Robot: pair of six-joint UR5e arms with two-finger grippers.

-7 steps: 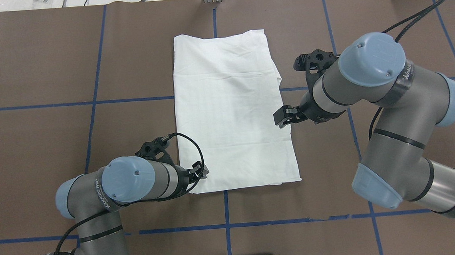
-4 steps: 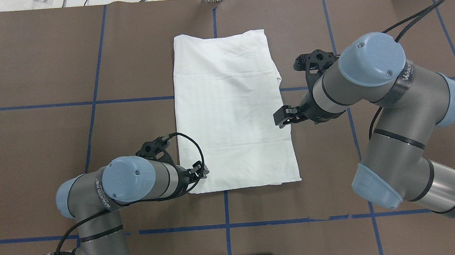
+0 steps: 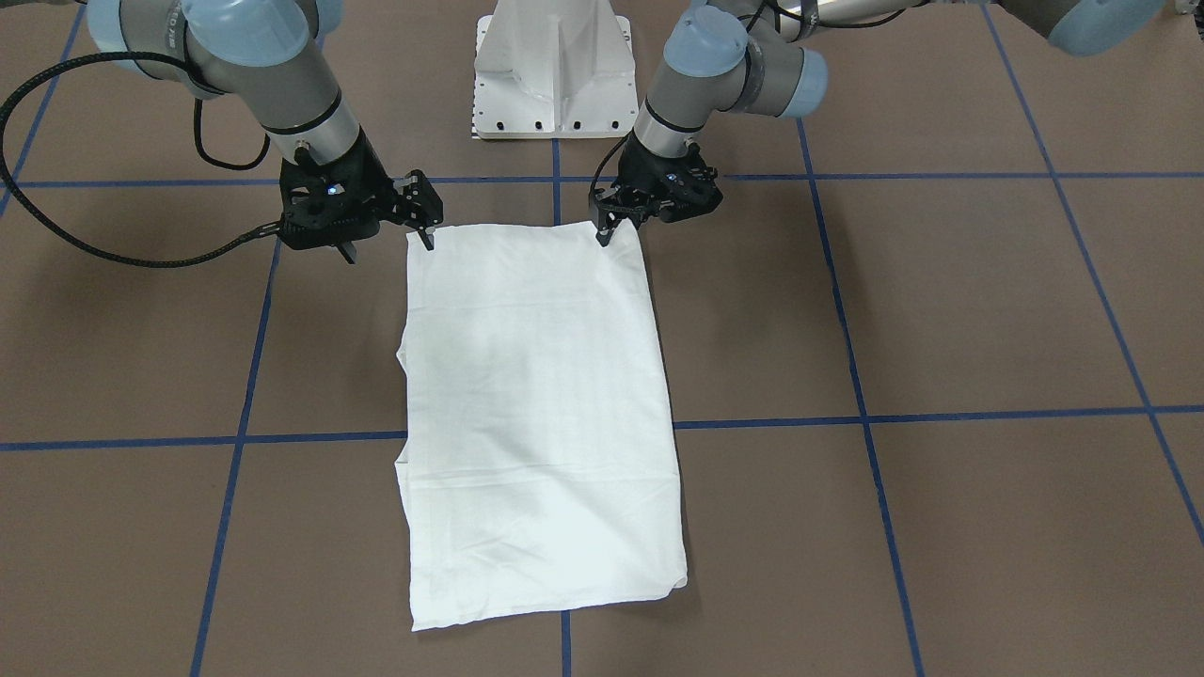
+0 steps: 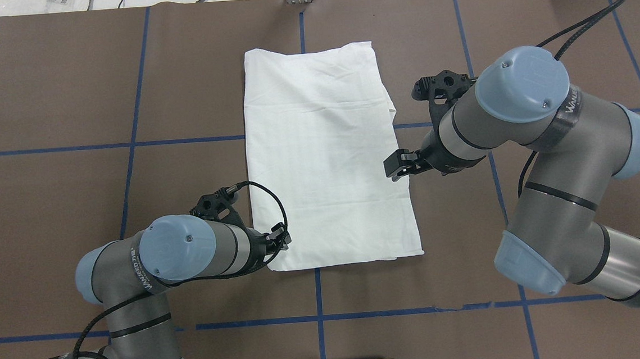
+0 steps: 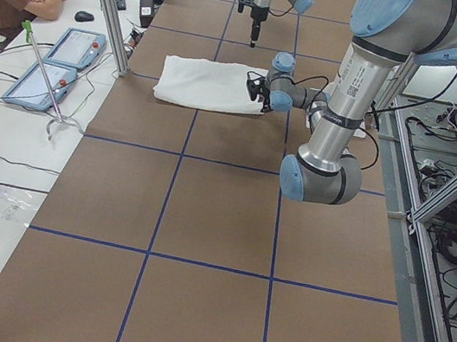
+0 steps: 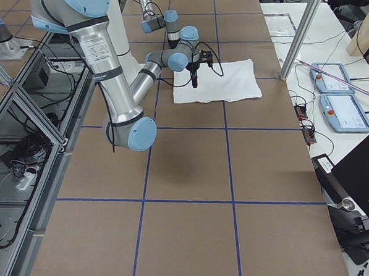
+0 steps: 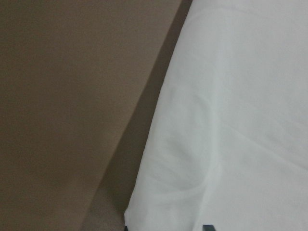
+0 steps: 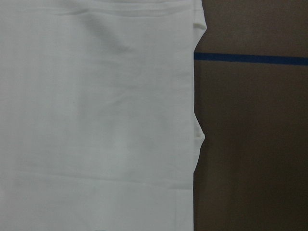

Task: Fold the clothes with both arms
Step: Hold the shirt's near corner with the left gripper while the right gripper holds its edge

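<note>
Item 1, shirt [image 4: 324, 156]: lies flat at the middle of the table [image 4: 75, 219], folded to a long white rectangle. I judge an end-to-end fold comes next.

Item 2, left gripper [image 4: 282, 241]: down at the shirt's near left corner. My wrist view shows the cloth's edge against the table; the jaws are half open and closing. Set there to pinch that corner, and by my reading not clamped yet.

Item 3, right gripper [image 4: 395, 168]: jaws wide, holding nothing, raised over the shirt's right edge. I judge it must drop to the matching near corner so both corners lift together.
</note>
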